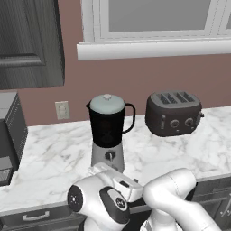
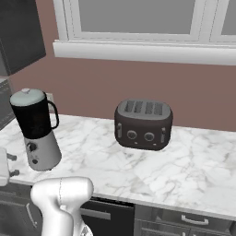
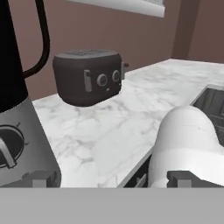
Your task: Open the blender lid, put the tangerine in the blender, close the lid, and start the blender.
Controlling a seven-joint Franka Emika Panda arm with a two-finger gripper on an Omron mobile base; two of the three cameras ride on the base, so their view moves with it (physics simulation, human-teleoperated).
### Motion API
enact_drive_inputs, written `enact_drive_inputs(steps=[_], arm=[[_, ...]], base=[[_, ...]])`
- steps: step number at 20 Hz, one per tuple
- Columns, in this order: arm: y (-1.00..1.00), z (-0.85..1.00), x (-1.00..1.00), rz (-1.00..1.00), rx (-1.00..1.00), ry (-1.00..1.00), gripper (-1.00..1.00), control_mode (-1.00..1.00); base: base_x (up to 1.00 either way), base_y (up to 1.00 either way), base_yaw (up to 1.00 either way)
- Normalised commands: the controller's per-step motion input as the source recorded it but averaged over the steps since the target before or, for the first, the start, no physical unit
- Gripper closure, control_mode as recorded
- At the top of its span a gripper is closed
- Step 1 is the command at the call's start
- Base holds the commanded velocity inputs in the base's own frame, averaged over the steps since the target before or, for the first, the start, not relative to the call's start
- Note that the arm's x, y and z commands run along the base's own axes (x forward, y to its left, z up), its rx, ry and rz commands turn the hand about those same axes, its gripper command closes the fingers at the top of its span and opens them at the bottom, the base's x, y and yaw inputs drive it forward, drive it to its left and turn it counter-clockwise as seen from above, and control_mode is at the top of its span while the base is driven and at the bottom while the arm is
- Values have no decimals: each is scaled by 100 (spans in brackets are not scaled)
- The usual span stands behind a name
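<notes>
**Item: blender, lid on — claw low at its base**

Blender (image 1: 107, 135): black jar on a silver-grey base, standing upright on the marble counter (image 1: 58, 153), left of the toaster (image 1: 173, 113) and well apart from it. Dial (image 3: 6, 146) faces the robot.

Lid (image 1: 106, 103): pale grey-blue dome with a small knob, seated squarely on the jar; already put back on.

Tangerine: in the closed jar, faintly seen.

Claw (image 3: 111, 178): released, jaws spread wide, holding nothing. In the hand view its two tips sit low, level with the blender's base, which is close on the left tip's side (the jar rises out of frame above).

Step in hand, as judged: starting the blender. To do it well, the claw should stay low and press the button on the blender's base. A straight press is safest; a sideways push could tip the jar. The handle (image 1: 131, 118) points toward the toaster, so an approach from the robot's side looks clear.

Relation: lid sits high above the claw, apart from it.
</notes>
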Motion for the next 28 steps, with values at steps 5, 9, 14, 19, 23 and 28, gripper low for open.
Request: enact_drive_inputs(steps=[5,9,14,19,23,28], arm=[[0,-29,20,-1,0,0,-100,-100],[0,-34,12,0,0,0,-100,-100],[0,-19,12,-3,0,0,-100,-100],[0,-18,15,-8,0,0,-100,-100],[0,-16,20,-5,0,0,-100,-100],[3,-18,24,-2,0,0,-100,-100]], base=[[0,0,0],[0,0,0],[0,0,0],[0,0,0],[0,0,0],[0,0,0]])
